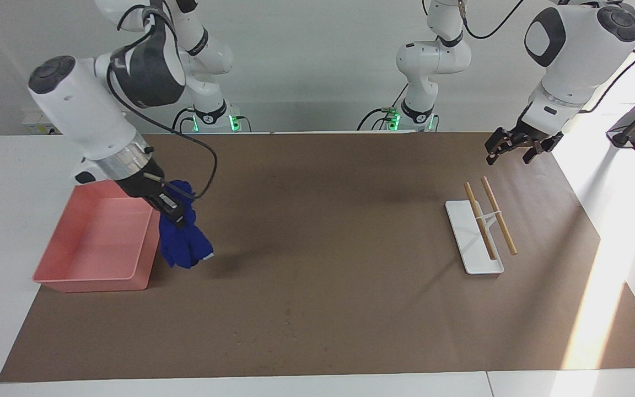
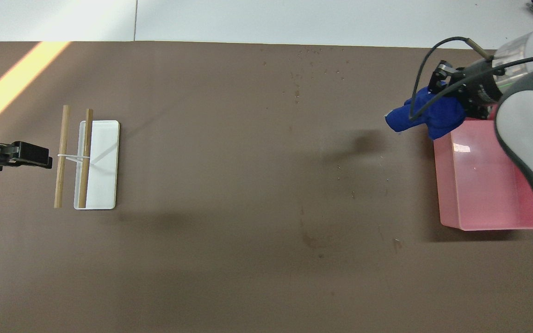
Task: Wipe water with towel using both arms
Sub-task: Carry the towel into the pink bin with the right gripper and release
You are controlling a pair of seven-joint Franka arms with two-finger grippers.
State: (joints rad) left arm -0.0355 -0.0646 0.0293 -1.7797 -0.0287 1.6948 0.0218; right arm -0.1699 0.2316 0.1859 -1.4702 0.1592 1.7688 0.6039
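My right gripper (image 1: 177,219) (image 2: 434,102) is shut on the towel (image 1: 185,245) (image 2: 433,118), a deep blue wrinkled bundle that hangs in the air. The towel is over the edge of the pink tray (image 1: 91,284) (image 2: 493,225) and the mat beside it, on the tray's side toward the left arm's end. A faint darker blotch (image 2: 312,240), possibly the water, shows on the mat in the overhead view, nearer to the robots than the towel. My left gripper (image 1: 509,159) (image 2: 40,156) waits open and empty over the mat near the wooden sticks.
A white board (image 1: 474,248) (image 2: 102,162) with two wooden sticks (image 1: 499,223) (image 2: 61,157) tied across it lies toward the left arm's end. Tiny pale specks (image 1: 287,317) (image 2: 296,90) dot the mat farther from the robots. A sunlit strip crosses the mat at that end.
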